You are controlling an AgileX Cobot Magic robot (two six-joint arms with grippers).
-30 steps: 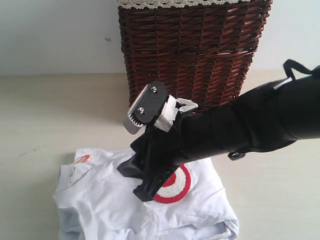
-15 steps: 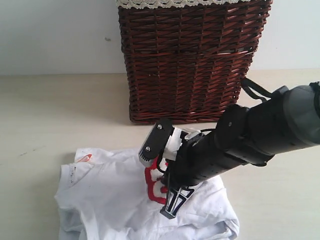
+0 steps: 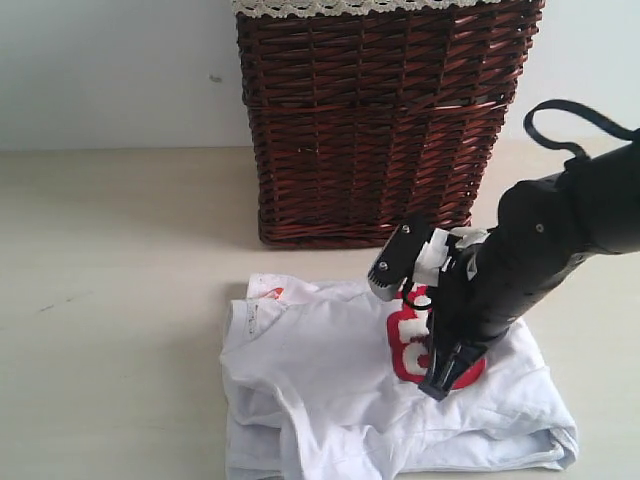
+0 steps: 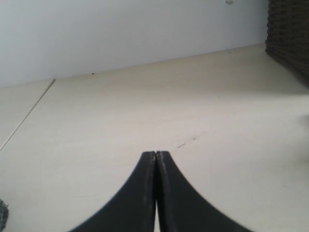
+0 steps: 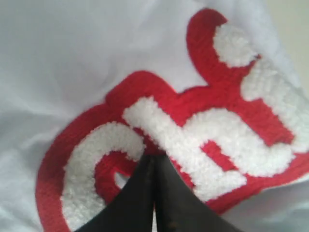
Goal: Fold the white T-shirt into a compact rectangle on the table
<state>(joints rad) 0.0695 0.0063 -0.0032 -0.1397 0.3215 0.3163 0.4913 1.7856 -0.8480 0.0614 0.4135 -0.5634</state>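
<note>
Two jaw pairs logged, both closed. Right gripper (image 5: 153, 157): fingers pressed tight together, tips down on the red patch (image 3: 403, 352) among its fuzzy white letters. No fold shows between them, so I cannot tell whether fabric is pinched or only pressed. Outward from there, the white T-shirt (image 3: 320, 385) lies rumpled on the table (image 3: 120, 250), long axis running left to right, and most of the cloth spreads left and near of the jaws. The collar with its orange neck tag (image 3: 272, 293) sits at the far left corner, just in front of the wicker basket (image 3: 380, 130). Left gripper (image 4: 155, 155): clenched on nothing, over bare table, with no shirt in its view, so the right arm is clearly the nearer one. Judgement: any fold must start from the right arm's side. Change from half a second ago: the whole shirt has shifted right with the gripper, and the patch now lies bunched. The basket has not moved.
</note>
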